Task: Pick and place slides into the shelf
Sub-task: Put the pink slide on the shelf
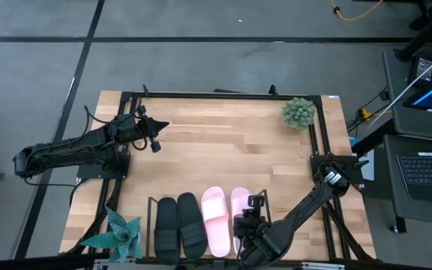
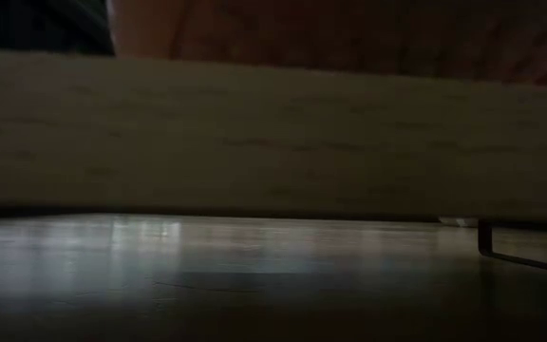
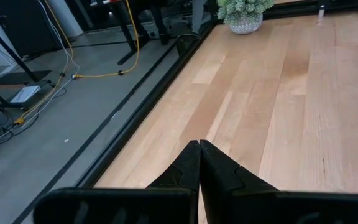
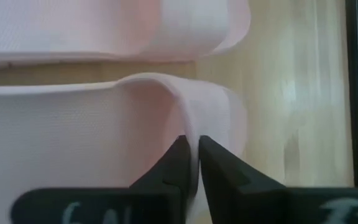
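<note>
At the table's near edge, your right gripper (image 4: 191,163) pinches the strap of the outer pink slide (image 1: 241,210), a thin grip that lets you set it level beside its mate (image 1: 215,220). Both pinks and the black pair (image 1: 179,225) sit side by side in the shelf (image 1: 151,217), so this looks like the last placement. Your left gripper (image 3: 199,163) waits clenched and empty near the far left corner, clear of the work.

Both arms are matte black, built of chunky jointed segments with thin black cables looping near the bases. The left end effector (image 3: 199,163) ends in two dark wedge-shaped fingers with a broad black bar behind them. The right end effector (image 4: 191,163) looks alike, with pale lettering on its bar.
</note>
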Action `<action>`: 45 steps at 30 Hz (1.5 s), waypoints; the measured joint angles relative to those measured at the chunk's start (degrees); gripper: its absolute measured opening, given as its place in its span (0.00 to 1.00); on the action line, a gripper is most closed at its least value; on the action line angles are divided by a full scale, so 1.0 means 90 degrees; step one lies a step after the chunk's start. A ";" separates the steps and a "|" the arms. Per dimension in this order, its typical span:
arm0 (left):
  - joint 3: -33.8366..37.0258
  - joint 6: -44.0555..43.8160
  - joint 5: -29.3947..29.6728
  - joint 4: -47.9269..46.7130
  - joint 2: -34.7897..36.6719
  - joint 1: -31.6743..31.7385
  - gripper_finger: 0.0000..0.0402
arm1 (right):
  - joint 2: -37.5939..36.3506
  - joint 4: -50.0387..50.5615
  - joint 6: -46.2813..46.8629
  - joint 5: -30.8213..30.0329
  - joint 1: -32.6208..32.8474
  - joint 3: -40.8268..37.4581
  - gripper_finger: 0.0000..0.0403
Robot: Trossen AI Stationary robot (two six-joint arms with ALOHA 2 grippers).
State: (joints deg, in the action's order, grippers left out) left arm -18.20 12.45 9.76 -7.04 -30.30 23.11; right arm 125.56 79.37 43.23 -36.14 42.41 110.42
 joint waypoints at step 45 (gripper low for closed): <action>0.0000 -0.0002 0.0000 -0.0001 0.0000 0.0000 0.00 | 0.0002 -0.0662 -0.0170 0.0055 -0.0032 -0.0391 0.59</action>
State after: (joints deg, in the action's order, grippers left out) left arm -18.20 12.43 9.76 -7.05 -30.30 23.12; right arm 125.58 73.41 41.71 -35.65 42.12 106.90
